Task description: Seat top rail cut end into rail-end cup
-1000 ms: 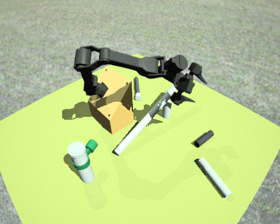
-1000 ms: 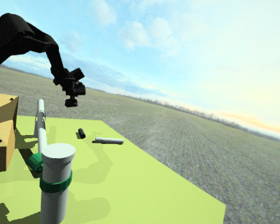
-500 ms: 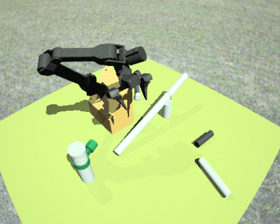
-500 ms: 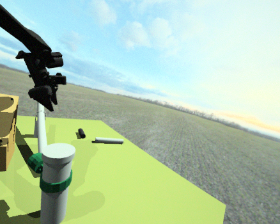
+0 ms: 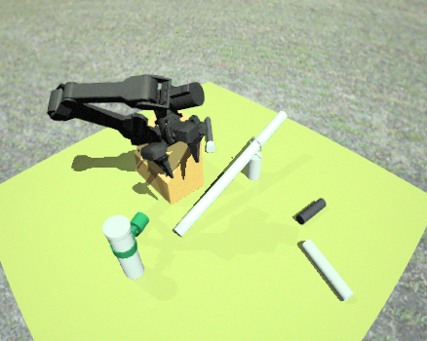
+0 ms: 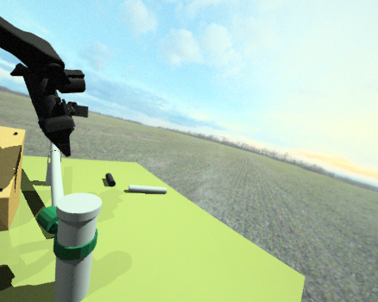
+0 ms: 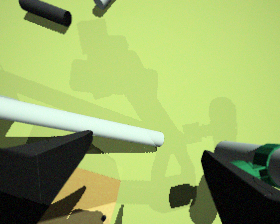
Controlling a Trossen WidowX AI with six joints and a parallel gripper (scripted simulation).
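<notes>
The white top rail (image 5: 220, 185) (image 6: 56, 181) (image 7: 66, 122) slants through the loop cap (image 5: 257, 142) on the small post (image 5: 253, 168). Its near end is outside the green rail-end cup (image 5: 140, 222) (image 6: 47, 218), with a gap between them in the top view. The cup hangs on the green brace band (image 5: 125, 250) (image 6: 76, 247) around the big white post (image 5: 133, 267) (image 6: 73, 276), a little below the post cap (image 5: 117, 226) (image 6: 79, 204). My gripper (image 5: 183, 168) (image 7: 146, 145) is open and empty, fingers down, over the wooden block's side of the rail. Whether a finger touches the rail is unclear.
The wooden block (image 5: 188, 177) (image 6: 15, 204) (image 7: 101, 184) stands beneath and beside my gripper. A short dark cylinder (image 5: 311, 210) (image 6: 110, 179) (image 7: 46, 12) and a loose white rod (image 5: 327, 270) (image 6: 148, 189) lie beyond the rail. Another dark rod (image 5: 209, 131) with a pale end is behind the block.
</notes>
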